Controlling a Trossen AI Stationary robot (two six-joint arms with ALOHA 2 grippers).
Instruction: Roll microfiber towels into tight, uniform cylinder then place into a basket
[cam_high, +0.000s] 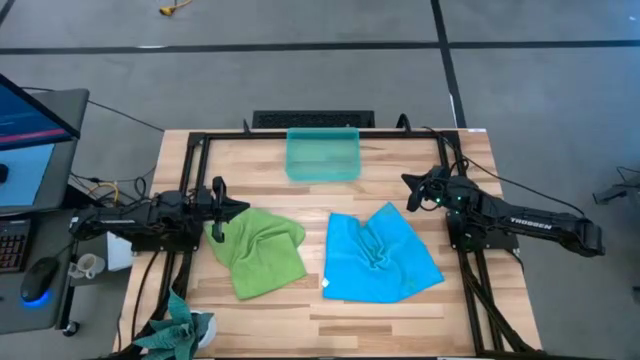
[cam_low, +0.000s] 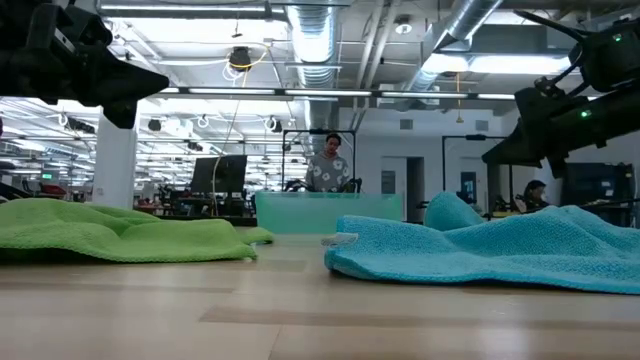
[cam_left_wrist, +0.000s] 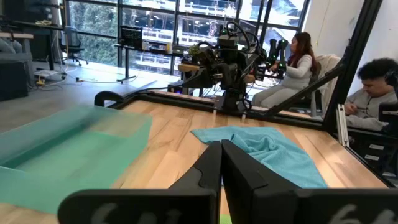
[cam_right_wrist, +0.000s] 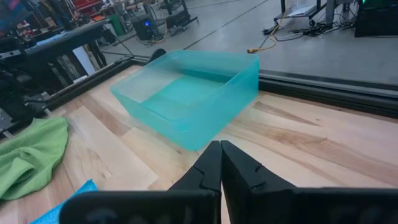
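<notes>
The wooden table (cam_high: 330, 310) bears a green towel (cam_high: 258, 250), blue towel (cam_high: 380, 255) and teal basket (cam_high: 322, 155).

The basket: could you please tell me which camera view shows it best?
The right wrist view: the basket stands in the upper middle of the frame, with rim, walls and empty inside visible. The high view shows its whole outline from above, small. The left wrist view catches one blurred corner; the low view shows only its front wall behind the towels.

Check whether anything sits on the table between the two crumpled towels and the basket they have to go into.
Nothing visible does. The basket stands at the table's far edge, with bare wood between it and both the green towel and the blue towel.
</notes>
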